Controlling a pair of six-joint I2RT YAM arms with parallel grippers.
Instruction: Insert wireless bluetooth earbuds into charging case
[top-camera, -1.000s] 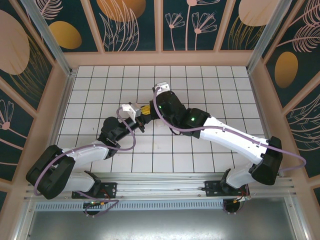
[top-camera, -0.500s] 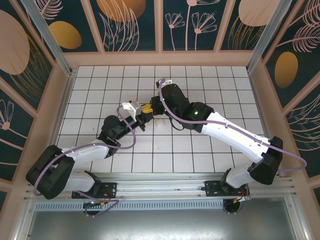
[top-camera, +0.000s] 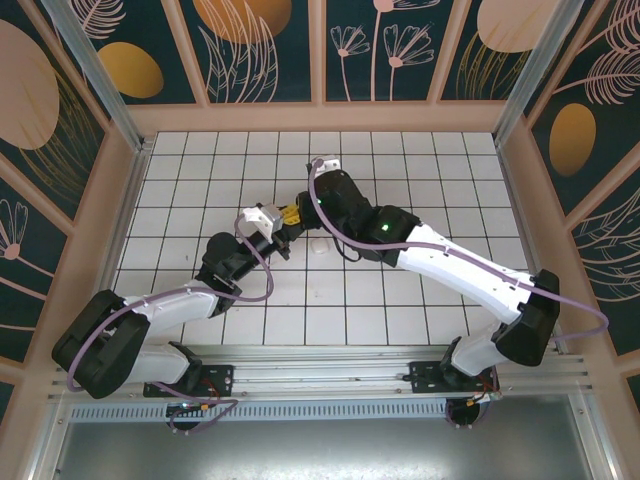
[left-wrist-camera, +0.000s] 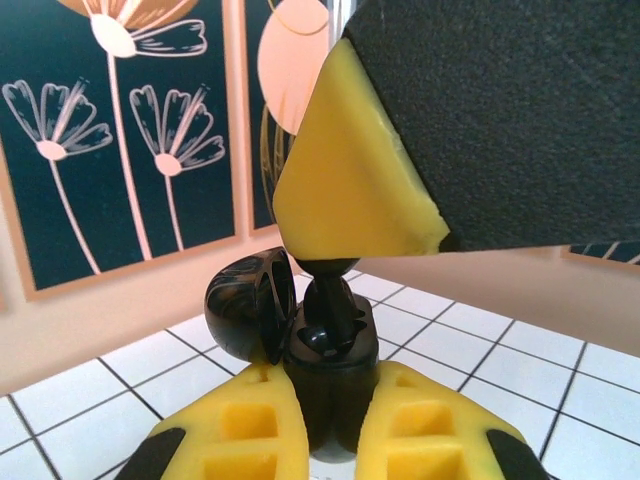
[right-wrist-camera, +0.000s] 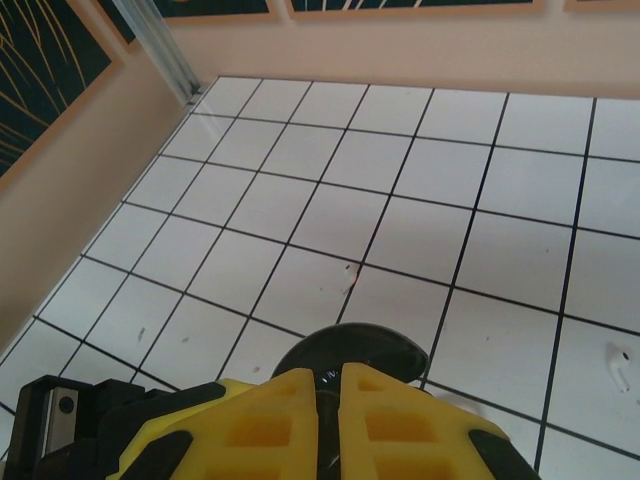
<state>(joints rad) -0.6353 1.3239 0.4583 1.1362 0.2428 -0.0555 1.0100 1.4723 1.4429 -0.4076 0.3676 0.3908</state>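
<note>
In the left wrist view, my left gripper (left-wrist-camera: 335, 385) is shut on the body of a black charging case (left-wrist-camera: 335, 360), held upright with its lid (left-wrist-camera: 240, 305) swung open to the left. From above, a yellow finger (left-wrist-camera: 350, 190) of my right gripper holds a black earbud (left-wrist-camera: 325, 290) whose lower end sits in the case's top. My right gripper (right-wrist-camera: 328, 385) is shut on that earbud's thin stem, with the case lid (right-wrist-camera: 350, 345) just beyond its tips. Both grippers meet at mid-table (top-camera: 290, 219). A white earbud (right-wrist-camera: 620, 368) lies on a tile to the right (top-camera: 318, 247).
White tiled floor (top-camera: 400, 170) with free tiles all round the grippers. Peach walls and an aluminium post (right-wrist-camera: 160, 45) bound the far left corner. The right forearm (top-camera: 450, 265) crosses the near right tiles.
The right wrist has shifted slightly over the case, with the white earbud still on the tile beside it. The left arm has stayed put with the case.
</note>
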